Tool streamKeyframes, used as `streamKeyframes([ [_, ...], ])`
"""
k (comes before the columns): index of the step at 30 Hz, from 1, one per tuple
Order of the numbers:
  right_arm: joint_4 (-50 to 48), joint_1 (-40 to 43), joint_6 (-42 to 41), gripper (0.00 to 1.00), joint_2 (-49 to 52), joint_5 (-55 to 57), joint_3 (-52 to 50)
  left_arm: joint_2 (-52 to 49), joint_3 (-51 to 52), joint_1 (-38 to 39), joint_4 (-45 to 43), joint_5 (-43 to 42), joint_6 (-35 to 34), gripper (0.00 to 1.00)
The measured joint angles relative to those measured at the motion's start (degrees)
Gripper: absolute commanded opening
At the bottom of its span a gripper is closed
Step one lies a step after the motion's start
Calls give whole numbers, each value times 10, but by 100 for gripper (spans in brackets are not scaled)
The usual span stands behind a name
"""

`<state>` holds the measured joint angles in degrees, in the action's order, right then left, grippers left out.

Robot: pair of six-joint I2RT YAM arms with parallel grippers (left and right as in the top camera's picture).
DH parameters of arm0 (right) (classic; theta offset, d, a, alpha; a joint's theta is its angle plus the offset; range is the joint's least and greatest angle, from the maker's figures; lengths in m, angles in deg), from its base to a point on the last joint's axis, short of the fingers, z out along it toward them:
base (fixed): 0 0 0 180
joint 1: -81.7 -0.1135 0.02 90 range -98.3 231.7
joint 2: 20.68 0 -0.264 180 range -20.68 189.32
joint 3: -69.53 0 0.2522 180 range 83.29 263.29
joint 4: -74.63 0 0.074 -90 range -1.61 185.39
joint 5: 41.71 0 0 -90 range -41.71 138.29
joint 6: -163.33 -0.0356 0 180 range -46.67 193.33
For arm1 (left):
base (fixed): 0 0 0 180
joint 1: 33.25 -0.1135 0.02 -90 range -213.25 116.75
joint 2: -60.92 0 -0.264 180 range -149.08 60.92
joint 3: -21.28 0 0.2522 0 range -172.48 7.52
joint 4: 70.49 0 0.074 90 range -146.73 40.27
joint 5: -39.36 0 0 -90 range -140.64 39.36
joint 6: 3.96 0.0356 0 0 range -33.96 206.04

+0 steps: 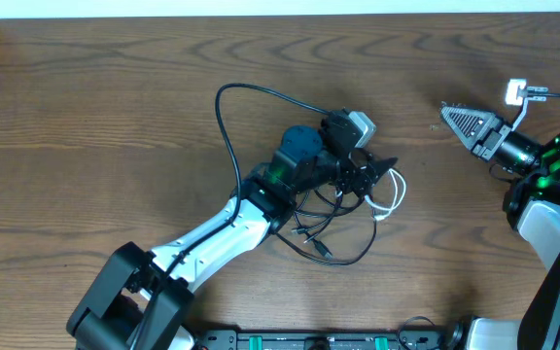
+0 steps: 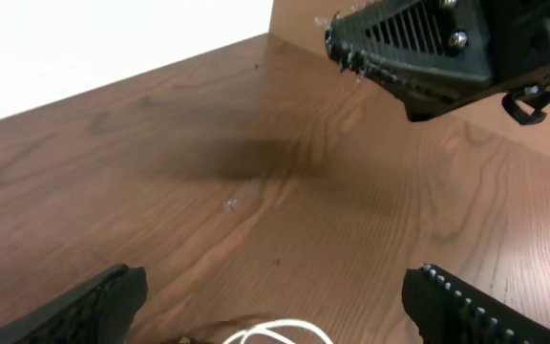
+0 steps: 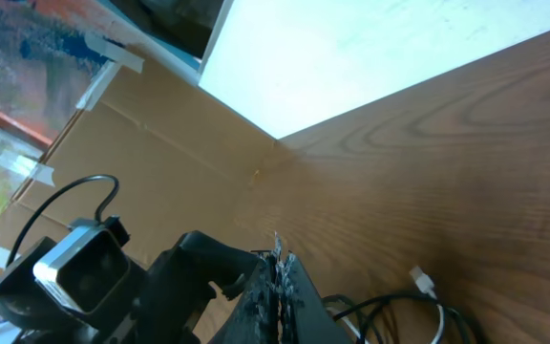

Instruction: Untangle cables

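Observation:
The cables lie tangled at the table's middle: a black cable point(image 1: 351, 260) in loose loops and a white cable point(image 1: 398, 198) whose loop sticks out to the right. My left gripper point(image 1: 372, 173) hovers over the tangle's upper right part, open. In the left wrist view, both fingers point(image 2: 98, 304) stand far apart, the white cable point(image 2: 275, 333) lies between them at the bottom edge, and nothing is gripped. My right gripper point(image 1: 447, 110) is shut and empty, off to the right and pointing left. In the right wrist view, the right gripper point(image 3: 277, 260) has its jaws pressed together, with the black cable point(image 3: 390, 304) and a white plug point(image 3: 422, 280) below.
The right gripper point(image 2: 404, 48) shows at the top of the left wrist view. The table's far edge point(image 1: 280, 15) meets a white surface. A cardboard wall point(image 3: 151, 134) stands at the table's left side. The left arm's own black cable point(image 1: 224, 107) arcs up and to the left of the tangle.

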<state>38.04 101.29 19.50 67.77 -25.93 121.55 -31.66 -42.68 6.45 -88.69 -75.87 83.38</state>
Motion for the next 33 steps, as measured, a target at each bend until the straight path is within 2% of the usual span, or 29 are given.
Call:
streamKeyframes([
  [6,0,0,0,1,0,-9,0,1,0,-4,10,1,-1,90],
  [9,0,0,0,1,0,-14,0,5,0,-11,48,14,-2,90],
  [20,0,0,-2,2,0,-29,0,14,-4,-22,268,193,4,91],
  [33,0,-5,-2,1,0,-35,0,14,-4,5,341,263,12,91],
])
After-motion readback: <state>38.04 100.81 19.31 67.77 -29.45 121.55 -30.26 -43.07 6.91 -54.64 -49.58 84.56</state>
